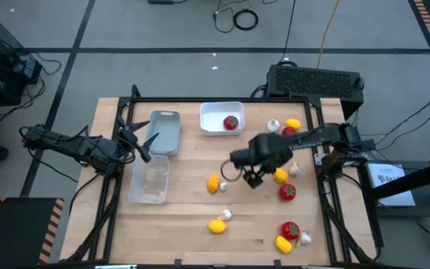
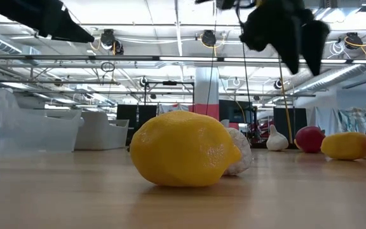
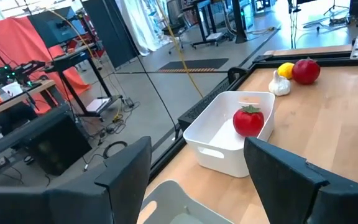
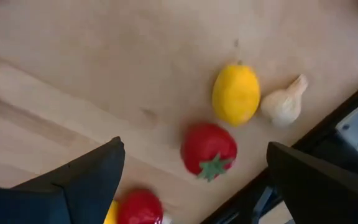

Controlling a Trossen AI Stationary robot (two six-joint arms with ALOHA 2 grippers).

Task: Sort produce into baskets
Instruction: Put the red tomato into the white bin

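Observation:
My right gripper (image 1: 249,176) hangs open and empty above the table's middle, high over the wood in the low view (image 2: 290,32). Its wrist view looks down on a yellow lemon (image 4: 235,94), a garlic bulb (image 4: 283,104) and a red fruit (image 4: 209,150), all lying on the table. My left gripper (image 1: 142,142) is open and empty over the grey basket (image 1: 165,133). The white basket (image 1: 222,118) holds one red fruit (image 3: 248,119). The clear basket (image 1: 149,181) lies nearer the front.
More produce lies loose on the table: an orange lemon (image 1: 213,183) with garlic beside it, a yellow lemon (image 1: 216,226), and a red fruit (image 1: 290,230) at the front right. A garlic, lemon and red fruit (image 1: 288,132) lie far right. A black box (image 1: 316,81) stands behind the table.

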